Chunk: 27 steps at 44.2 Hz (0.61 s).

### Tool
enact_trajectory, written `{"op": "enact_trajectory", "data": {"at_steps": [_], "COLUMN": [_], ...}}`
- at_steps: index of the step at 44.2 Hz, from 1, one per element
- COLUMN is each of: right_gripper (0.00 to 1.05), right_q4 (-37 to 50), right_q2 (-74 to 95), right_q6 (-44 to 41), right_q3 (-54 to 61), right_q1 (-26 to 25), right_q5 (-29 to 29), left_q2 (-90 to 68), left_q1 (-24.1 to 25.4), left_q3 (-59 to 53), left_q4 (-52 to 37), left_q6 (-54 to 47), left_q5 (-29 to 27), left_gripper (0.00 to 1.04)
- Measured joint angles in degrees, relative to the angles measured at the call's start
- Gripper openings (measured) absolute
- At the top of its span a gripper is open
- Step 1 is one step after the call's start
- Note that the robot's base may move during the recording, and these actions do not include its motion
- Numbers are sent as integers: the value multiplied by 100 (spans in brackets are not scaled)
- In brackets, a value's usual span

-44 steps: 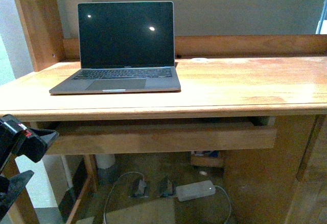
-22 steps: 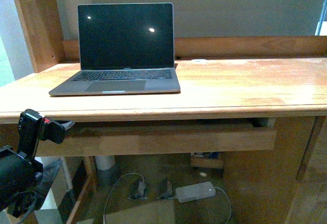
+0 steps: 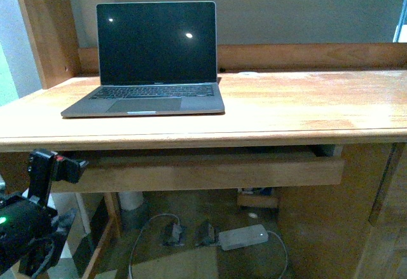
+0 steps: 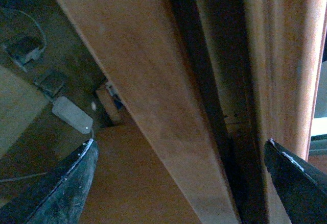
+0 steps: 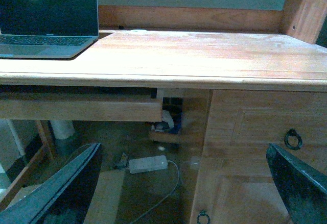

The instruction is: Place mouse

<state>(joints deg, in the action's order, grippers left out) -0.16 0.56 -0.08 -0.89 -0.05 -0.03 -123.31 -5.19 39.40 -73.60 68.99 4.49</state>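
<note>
The black mouse shows in no view. My left gripper (image 3: 58,193) is low at the front left, open and empty, its upper finger (image 3: 60,166) by the left end of the pull-out tray (image 3: 203,170). In the left wrist view the open gripper (image 4: 179,143) looks along the tray's wooden front (image 4: 153,91). My right gripper (image 5: 182,146) is open and empty, out in front of the desk at about tray height; it is out of the front view.
A grey laptop (image 3: 152,63) stands open with a dark screen on the left of the wooden desktop (image 3: 305,107); it also shows in the right wrist view (image 5: 48,15). A cabinet door with ring handles (image 5: 293,139) is below right. A white power brick (image 3: 243,236) and cables lie on the floor.
My left gripper has swung up from the lower left corner to the left end of the tray, then sunk slightly. Desk and laptop are unchanged.
</note>
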Motion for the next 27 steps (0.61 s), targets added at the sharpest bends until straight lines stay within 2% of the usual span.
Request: {"op": "enact_trajectory", "data": {"at_steps": [10, 22, 27], "right_gripper": [98, 98, 98], "right_q4": [0, 0, 0], "right_q2": [0, 0, 0], "right_q6": [0, 0, 0], "right_q3": [0, 0, 0], "right_q1": [0, 0, 0], "right_q5": [0, -2, -2], "left_q2": [-269, -278, -496], "left_q1": [-22, -35, -103], "left_q3": [750, 741, 1113], "left_q4": [494, 507, 813], "left_q6": [-214, -310, -363], "left_q5": [33, 37, -2], "left_gripper": [98, 98, 98]}}
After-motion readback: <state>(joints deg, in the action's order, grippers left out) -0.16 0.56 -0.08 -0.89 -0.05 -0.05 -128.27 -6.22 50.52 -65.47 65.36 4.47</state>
